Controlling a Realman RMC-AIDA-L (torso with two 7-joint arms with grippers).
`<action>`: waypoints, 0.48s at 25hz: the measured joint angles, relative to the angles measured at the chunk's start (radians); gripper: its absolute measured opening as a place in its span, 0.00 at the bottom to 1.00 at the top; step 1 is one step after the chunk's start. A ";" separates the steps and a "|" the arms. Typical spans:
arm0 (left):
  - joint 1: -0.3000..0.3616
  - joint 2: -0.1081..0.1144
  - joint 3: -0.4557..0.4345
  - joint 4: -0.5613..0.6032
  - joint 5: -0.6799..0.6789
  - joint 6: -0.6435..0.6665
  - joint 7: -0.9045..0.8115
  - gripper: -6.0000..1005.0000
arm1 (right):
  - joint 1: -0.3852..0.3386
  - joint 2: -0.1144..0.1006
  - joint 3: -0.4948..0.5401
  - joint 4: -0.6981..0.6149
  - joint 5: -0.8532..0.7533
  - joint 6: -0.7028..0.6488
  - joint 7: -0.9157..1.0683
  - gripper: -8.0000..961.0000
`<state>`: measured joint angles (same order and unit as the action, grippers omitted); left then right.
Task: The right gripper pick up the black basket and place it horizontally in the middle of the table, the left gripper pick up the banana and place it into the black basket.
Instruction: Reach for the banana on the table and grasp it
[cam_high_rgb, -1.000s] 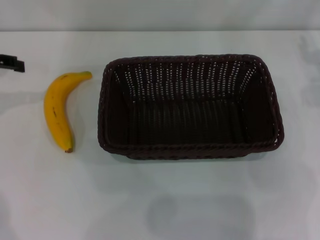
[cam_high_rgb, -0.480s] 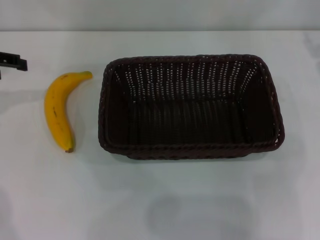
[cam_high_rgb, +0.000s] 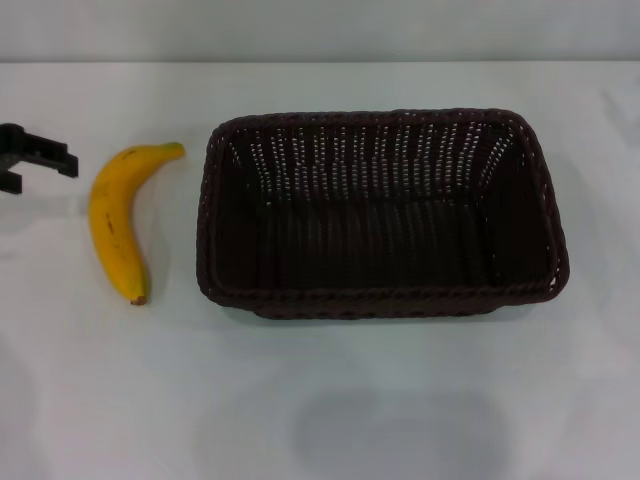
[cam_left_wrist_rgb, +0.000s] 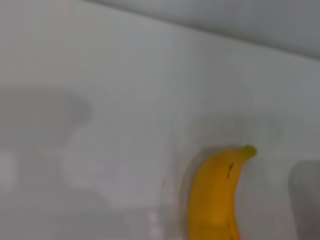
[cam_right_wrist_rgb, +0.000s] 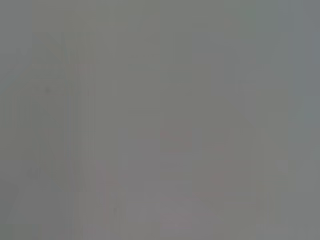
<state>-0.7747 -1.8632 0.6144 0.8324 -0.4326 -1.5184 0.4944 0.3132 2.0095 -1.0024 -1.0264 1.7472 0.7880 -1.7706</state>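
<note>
My left gripper (cam_high_rgb: 30, 160) hangs at the far left edge of the table (cam_high_rgb: 320, 400), fingers spread apart with nothing between them, left of the banana and a little apart from it. The banana (cam_high_rgb: 118, 220) lies flat on the white top just right of that, stem toward the far side and dark tip toward me, curving with its bulge to the left. My left wrist view catches only its stem end (cam_left_wrist_rgb: 215, 195). Just right of the banana, close but not touching, the black basket (cam_high_rgb: 380, 215) sits lengthways across the middle of the table, upright and empty. My right gripper is nowhere in view, so I cannot tell its state.

As I judge it, nothing is done yet, and picking the banana and placing it in the basket are what's left. The risks: closing across the curve off-centre could make the fruit roll or swivel out, and a squeeze too hard would bruise it. Coming in low from the left, I might also shove it against the basket wall.
</note>
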 joint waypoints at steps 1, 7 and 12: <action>-0.008 -0.001 0.020 -0.008 0.014 0.000 -0.024 0.87 | -0.001 0.000 -0.004 0.026 0.031 0.007 -0.054 0.57; -0.045 -0.019 0.052 -0.061 0.029 0.025 -0.113 0.87 | -0.004 0.001 -0.016 0.188 0.233 0.110 -0.329 0.57; -0.058 -0.037 0.054 -0.091 0.032 0.055 -0.157 0.87 | -0.010 0.001 -0.007 0.240 0.291 0.167 -0.411 0.57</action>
<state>-0.8322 -1.8997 0.6681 0.7410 -0.4005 -1.4637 0.3370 0.3034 2.0105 -1.0098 -0.7861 2.0378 0.9550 -2.1820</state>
